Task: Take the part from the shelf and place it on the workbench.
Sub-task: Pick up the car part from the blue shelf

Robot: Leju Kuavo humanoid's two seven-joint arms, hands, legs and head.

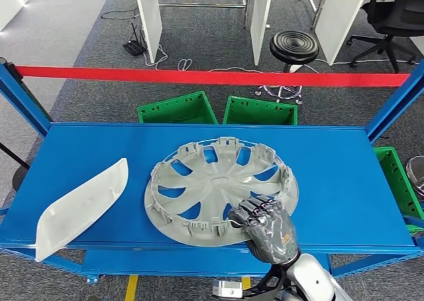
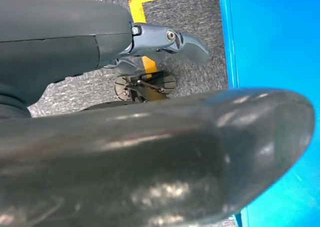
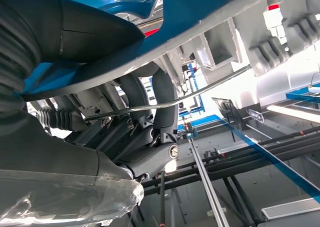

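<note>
Blue shelf (image 1: 330, 181) spans the head view, with grey carpet, a red barrier tape (image 1: 210, 76), green crates (image 1: 177, 107) and a black stool (image 1: 294, 47) beyond its far edge. On the shelf lies the grey wheel cover (image 1: 220, 189), flat and inner side up, round and so without a long axis; its near rim sits close to the shelf's near edge. A pale elongated part (image 1: 80, 207) lies to its left, well apart from the arm. The right hand (image 1: 265, 229) is at the near-right rim of the wheel cover, fingers curled over the rim onto the spokes; the right wrist view shows fingers (image 3: 162, 102) hooked around an edge, so the hand appears to grip the rim, though how firmly cannot be told. The left hand (image 2: 166, 37) is below the shelf edge, over the floor, fingers apart, holding nothing. Judgement: the right hand is the nearer by far; any lift would start from this near-right rim, drawing the cover toward the robot.
</note>
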